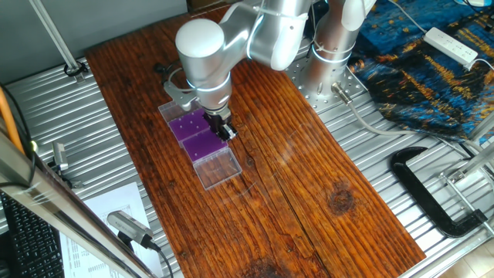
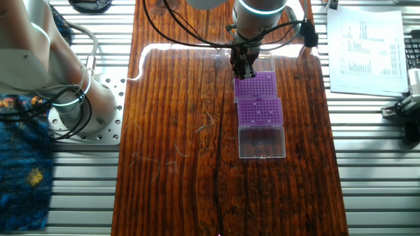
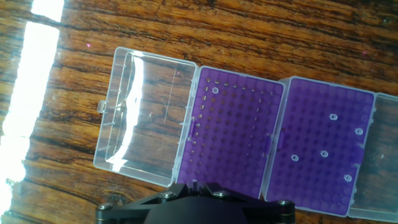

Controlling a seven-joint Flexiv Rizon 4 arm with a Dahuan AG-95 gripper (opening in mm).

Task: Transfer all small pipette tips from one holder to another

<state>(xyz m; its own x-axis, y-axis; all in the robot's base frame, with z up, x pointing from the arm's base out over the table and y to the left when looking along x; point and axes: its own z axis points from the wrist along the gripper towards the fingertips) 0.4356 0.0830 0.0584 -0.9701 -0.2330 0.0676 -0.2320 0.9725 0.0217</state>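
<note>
Pipette tips [image 3: 324, 153] show as pale rings in the hand view: five scattered over the right-hand purple rack [image 3: 326, 152], one alone near a corner of the left-hand rack [image 3: 233, 134]. The pincer [image 2: 245, 68] hangs point-down over the edge of the rack nearer the arm's base, its dark fingers close together (whether they grip anything I cannot tell). Above it the arm bends sharply, a rounded white elbow joint [image 1: 202, 48] directly over the racks. Both racks are rectangular, matte and densely holed, each seated in a clear glossy box; the hinged lids [image 3: 142, 116] lie open flat at either end. All rest in a row on the dark, strongly grained wooden table [image 2: 177, 164].
</note>
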